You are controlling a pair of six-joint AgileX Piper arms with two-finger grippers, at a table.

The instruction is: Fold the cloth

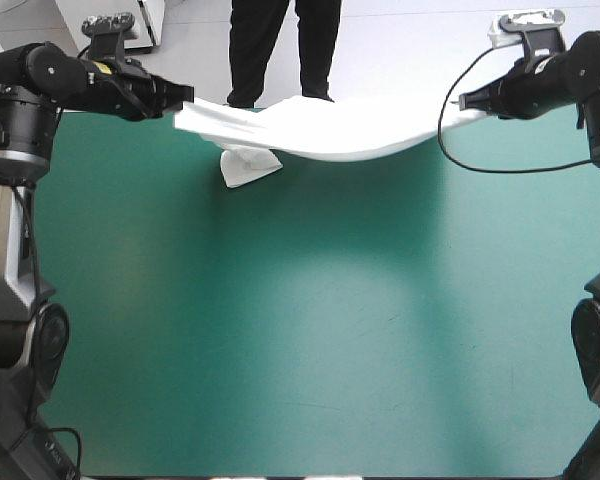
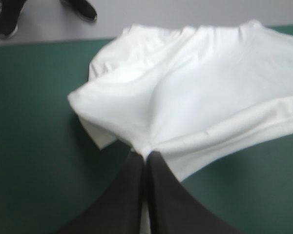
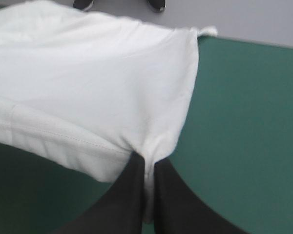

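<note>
You have the T-shirt (image 1: 330, 130) lifted off the table and strung between both arms along the far edge of the teal-green cover (image 1: 300, 330). Your left gripper (image 1: 185, 97) sits near the far-left corner, its black fingers pressed all but together on a bunched corner of the white fabric. Your right gripper (image 1: 467, 101), near the far-right corner, pinches the opposite corner the same way, with a sliver of cloth showing between its fingers. The shirt sags in a shallow curve between the two holds. Toward the left hold, a doubled-over part of it hangs lower and reaches the cover just inside the far edge. In the left wrist view you can see fabric layers tucked under beside the grip.
</note>
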